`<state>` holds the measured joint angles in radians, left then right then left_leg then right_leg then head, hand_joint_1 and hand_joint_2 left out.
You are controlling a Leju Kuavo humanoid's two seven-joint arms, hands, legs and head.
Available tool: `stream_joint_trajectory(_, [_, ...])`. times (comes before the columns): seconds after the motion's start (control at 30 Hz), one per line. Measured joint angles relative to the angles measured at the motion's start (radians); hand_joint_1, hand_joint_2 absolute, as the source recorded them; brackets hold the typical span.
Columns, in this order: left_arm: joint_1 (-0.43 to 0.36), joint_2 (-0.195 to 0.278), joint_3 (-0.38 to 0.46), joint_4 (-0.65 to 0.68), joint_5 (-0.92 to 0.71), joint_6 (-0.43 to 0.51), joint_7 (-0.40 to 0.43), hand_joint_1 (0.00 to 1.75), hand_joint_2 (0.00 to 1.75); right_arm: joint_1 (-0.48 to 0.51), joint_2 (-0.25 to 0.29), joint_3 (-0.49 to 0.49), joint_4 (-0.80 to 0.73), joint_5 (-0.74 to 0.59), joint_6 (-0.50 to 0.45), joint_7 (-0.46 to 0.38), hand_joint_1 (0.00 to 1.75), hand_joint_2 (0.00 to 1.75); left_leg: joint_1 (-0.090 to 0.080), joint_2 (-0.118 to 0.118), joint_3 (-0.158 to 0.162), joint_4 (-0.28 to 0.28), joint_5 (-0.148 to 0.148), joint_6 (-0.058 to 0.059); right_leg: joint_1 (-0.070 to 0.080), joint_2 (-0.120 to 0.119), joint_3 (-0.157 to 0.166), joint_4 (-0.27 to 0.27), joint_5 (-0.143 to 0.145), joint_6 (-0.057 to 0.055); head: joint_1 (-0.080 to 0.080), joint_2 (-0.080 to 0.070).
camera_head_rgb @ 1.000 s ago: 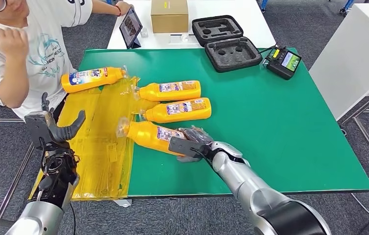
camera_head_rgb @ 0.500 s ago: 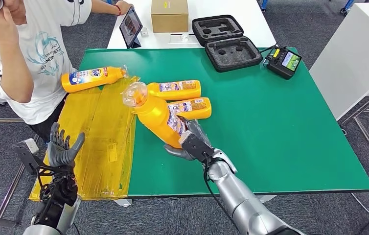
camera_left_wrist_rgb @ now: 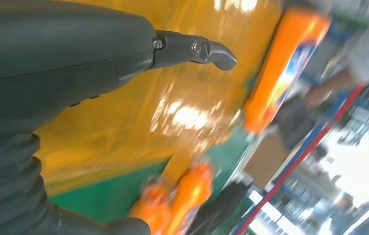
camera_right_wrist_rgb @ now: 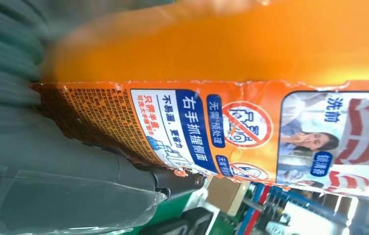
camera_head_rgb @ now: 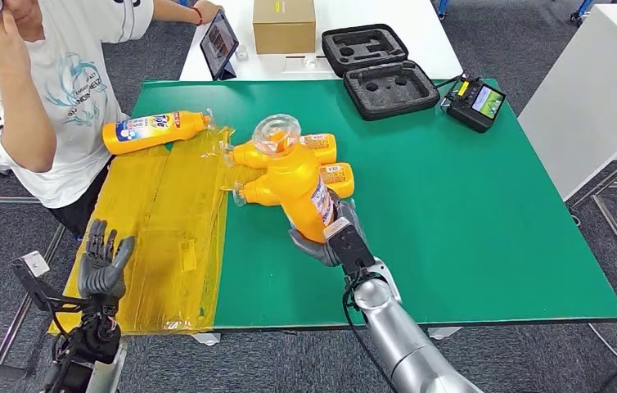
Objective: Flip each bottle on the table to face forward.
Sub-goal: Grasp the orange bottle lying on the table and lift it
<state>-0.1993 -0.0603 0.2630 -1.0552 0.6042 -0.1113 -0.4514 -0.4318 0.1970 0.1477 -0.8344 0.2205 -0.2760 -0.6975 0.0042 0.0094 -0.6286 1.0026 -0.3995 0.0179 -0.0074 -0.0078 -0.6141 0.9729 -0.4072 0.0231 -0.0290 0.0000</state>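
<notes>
1. The right hand [camera_head_rgb: 334, 237] has its fingers clamped around the base of a yellow bottle [camera_head_rgb: 299, 184], holding it up off the desk, tilted, with its clear cap toward the camera. In the right wrist view the bottle's printed label [camera_right_wrist_rgb: 251, 132] sits right against the fingers [camera_right_wrist_rgb: 177, 180].
2. Two more yellow bottles lie on their sides just behind the lifted one: the farther one [camera_head_rgb: 313, 147] and the nearer one [camera_head_rgb: 334, 176], both partly covered by it, so how they're facing is hard to call.
3. A fourth bottle [camera_head_rgb: 154, 129] lies on its side near the desk's back-left corner, at the far edge of the yellow plastic sheet [camera_head_rgb: 166, 237], label up.
4. The left hand [camera_head_rgb: 102, 262] hangs over the left part of the sheet, fingers apart and holding nothing. The left wrist view is blurry, but a fingertip [camera_left_wrist_rgb: 212, 49] shows over the sheet.
5. The green desk [camera_head_rgb: 469, 229] has lots of open surface to the right and front of the lifted bottle.
6. Along the back edge sit an open black foam case [camera_head_rgb: 379, 70] and a black controller with a screen [camera_head_rgb: 475, 102].
7. Behind that is a white table with a cardboard box [camera_head_rgb: 284, 24] and a propped tablet [camera_head_rgb: 218, 45].
8. A person in a white T-shirt [camera_head_rgb: 60, 90] sits close to the back-left corner, cut off by the frame. The floor is grey carpet [camera_head_rgb: 534, 352].
</notes>
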Motion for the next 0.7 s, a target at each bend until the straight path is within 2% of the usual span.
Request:
stream_joint_trajectory(0.13, [0.036, -0.027, -0.098, -0.068, -0.089, -0.080, 0.037, 0.00, 1.75, -0.010, 0.014, 0.015, 0.082, -0.028, 0.047, 0.012, 1.75, 1.75, 0.000, -0.001, 0.000, 0.000, 0.000, 0.000, 0.000, 0.000, 0.000, 0.000, 0.000, 0.000, 0.000, 0.000])
stream_joint_trajectory(0.23, [0.057, -0.050, -0.201, -0.121, -0.131, -0.086, 0.045, 0.00, 1.75, -0.014, 0.043, 0.036, 0.164, -0.029, 0.067, 0.009, 1.75, 1.75, 0.000, -0.001, 0.000, 0.000, 0.000, 0.000, 0.000, 0.000, 0.000, 0.000, 0.001, 0.000, 0.000, 0.000])
stream_joint_trajectory(0.33, [0.069, -0.060, -0.266, -0.158, -0.137, -0.079, 0.049, 0.00, 1.75, -0.018, 0.065, 0.050, 0.217, -0.032, 0.070, 0.005, 1.75, 1.75, 0.000, -0.001, 0.000, 0.000, 0.000, 0.000, 0.000, 0.000, 0.000, 0.000, 0.001, 0.000, 0.000, 0.000])
stream_joint_trajectory(0.7, [0.091, -0.061, -0.350, -0.229, -0.137, -0.099, 0.051, 0.00, 1.75, -0.031, 0.085, 0.069, 0.283, -0.044, 0.089, 0.016, 1.75, 1.75, 0.000, -0.001, 0.000, 0.000, 0.000, 0.000, 0.000, 0.000, 0.000, 0.000, 0.000, 0.000, 0.000, 0.000])
